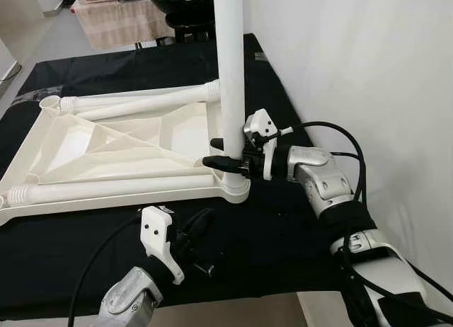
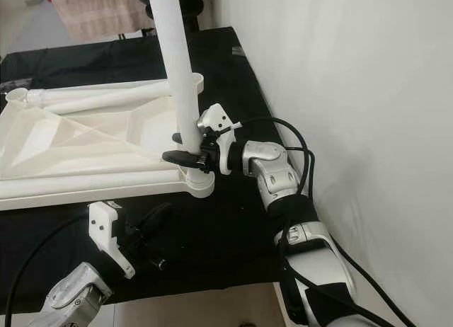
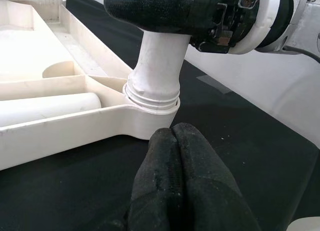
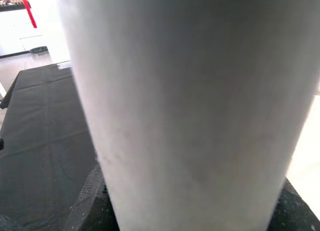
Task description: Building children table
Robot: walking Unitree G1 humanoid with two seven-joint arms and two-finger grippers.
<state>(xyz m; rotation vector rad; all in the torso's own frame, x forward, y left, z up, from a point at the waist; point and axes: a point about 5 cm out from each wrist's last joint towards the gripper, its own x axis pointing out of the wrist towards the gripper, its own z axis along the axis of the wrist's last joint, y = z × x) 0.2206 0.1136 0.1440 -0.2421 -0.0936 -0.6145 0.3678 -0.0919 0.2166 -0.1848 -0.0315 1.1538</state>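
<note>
— White plastic first: we see the upturned tabletop (image 1: 120, 150) lying flat on the desk (image 1: 283, 242), which is draped in black cloth. One table leg (image 1: 231, 79) stands upright in the corner socket (image 3: 150, 118) nearest the wall.

— And our right gripper (image 1: 228, 153)?

— It reaches in from the wall side, low on that upright leg, just above the socket. Its black fingers (image 3: 145, 11) lie one on each side of the leg and are clamped against it. In the right wrist view the leg stands so close that it is a pale blur.

— Our left gripper (image 3: 176, 176)?

— It hovers over the black cloth near the desk's front edge, just beside the socket. Its fingers are pressed together with nothing between them.

— What else lies on the tabletop?

— Three more legs (image 1: 134, 100) lie flat along it, two at the far edge and one at the near edge.

— And the room?

— A white wall (image 1: 368, 72) runs along our right. Beyond the desk stands a dark round object beside a beige cloth (image 1: 120, 19); we cannot tell what they are. The upright leg's top is cut off by the frame.
</note>
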